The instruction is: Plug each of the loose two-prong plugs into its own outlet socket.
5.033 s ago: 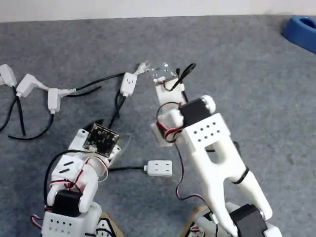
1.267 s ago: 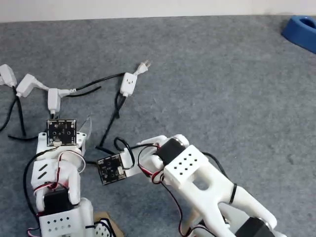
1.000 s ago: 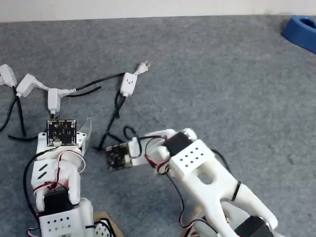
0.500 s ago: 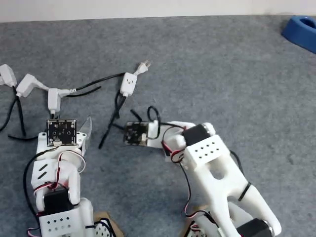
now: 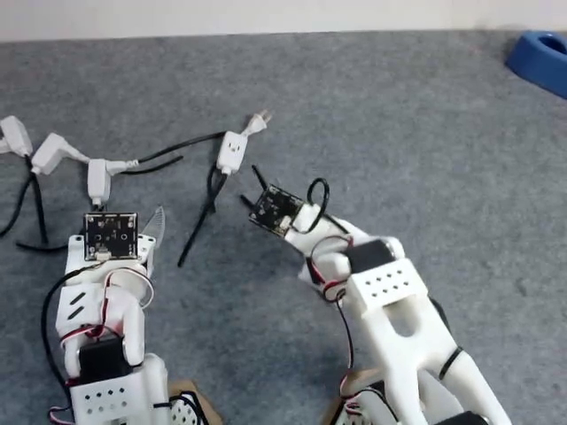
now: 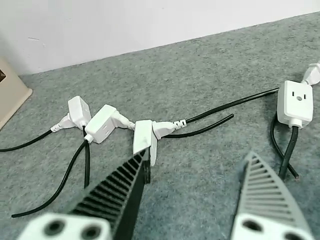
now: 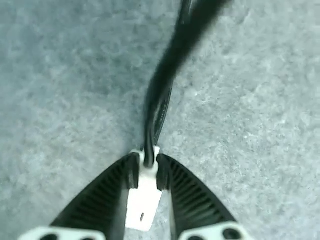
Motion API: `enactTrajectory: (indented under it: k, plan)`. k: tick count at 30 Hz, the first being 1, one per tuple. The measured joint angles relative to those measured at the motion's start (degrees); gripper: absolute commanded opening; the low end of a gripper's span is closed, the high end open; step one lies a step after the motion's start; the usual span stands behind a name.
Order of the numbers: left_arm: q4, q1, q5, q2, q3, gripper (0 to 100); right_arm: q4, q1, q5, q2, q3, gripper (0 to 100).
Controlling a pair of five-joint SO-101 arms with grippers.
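**Right pincer, mid-carry.** Your right pincer [image 7: 147, 161], centre of the high view, is clamped on a white connector [image 7: 142, 200] whose black cord [image 7: 167, 85] trails away; plug or socket, you cannot tell. Your left pincer [image 6: 197, 160], lower left, stands apart, holding nothing. Step in hand, by judgement: carrying that connector to its mate. Next calls for taking it to the right, away from the outlet socket [image 5: 230, 150], upper left of centre, where a loose two-prong plug [image 5: 258, 119] lies just beside. Farthest, a blue container [image 5: 539, 51] at upper right; its inside is hidden.
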Motion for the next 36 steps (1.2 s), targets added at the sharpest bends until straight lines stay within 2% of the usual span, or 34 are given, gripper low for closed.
enactTrajectory:
  k: [6, 13, 22, 26, 30, 32, 36]
  plan:
    - [0.0, 0.0, 0.0, 0.0, 0.0, 28, -3.4, 0.5, -0.9, 0.0, 5.0, 0.7]
    - [0.0, 0.0, 0.0, 0.0, 0.0, 28, -3.2, 8.6, -0.6, 1.0, 7.6, 0.7]
    - [0.0, 0.0, 0.0, 0.0, 0.0, 28, -2.6, 9.4, 1.5, 1.1, 6.3, 0.7]
    - [0.0, 0.4, 0.0, 0.0, 0.0, 28, 4.1, 9.7, -2.8, 1.1, -2.9, 0.7]
    - [0.0, 1.1, 0.0, 0.0, 0.0, 28, 10.9, 9.7, -13.8, 1.1, -15.9, 0.7]
    - [0.0, 1.2, 0.0, 0.0, 0.0, 28, 11.5, 9.7, -18.1, 1.1, -18.9, 0.7]
    - [0.0, 1.2, 0.0, 0.0, 0.0, 28, 6.7, 10.3, -20.2, -2.5, -16.4, 0.7]
